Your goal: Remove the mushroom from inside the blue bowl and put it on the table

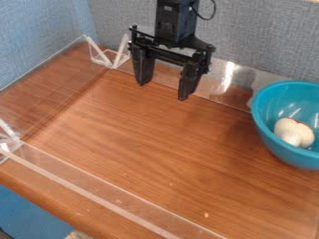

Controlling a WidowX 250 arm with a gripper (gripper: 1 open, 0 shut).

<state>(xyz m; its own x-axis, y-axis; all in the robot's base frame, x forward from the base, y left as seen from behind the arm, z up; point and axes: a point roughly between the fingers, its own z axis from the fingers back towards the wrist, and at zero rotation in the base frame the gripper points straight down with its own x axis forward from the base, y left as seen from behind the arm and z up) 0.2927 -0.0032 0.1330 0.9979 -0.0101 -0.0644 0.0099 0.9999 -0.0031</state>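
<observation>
Hanging over the far part of the bench (149, 149), the black claw (167, 86) stands wide, its two fingers spread well apart and pointing down, and there's nothing between them! And the mushroom (294, 133)? It's over at the right-hand side of the view, sitting inside the blue bowl (266, 108), down by the part of the wall nearer the camera. So we have the claw near the back, around the middle of the picture, and the mushroom well apart from it, off to the right and closer to the camera. No contact at all between claw and mushroom, and none between claw and bowl either. The pale, rounded shape shows up clearly against the glossy blue, though which way its stem points, I cannot tell from here. The bowl itself is cut off by the right edge of the view, standing upright on the reddish-brown wood grain. Behind the claw runs the clear wall (230, 78) along the bench's far edge, with grey carpet-like material (274, 33) beyond it.
</observation>
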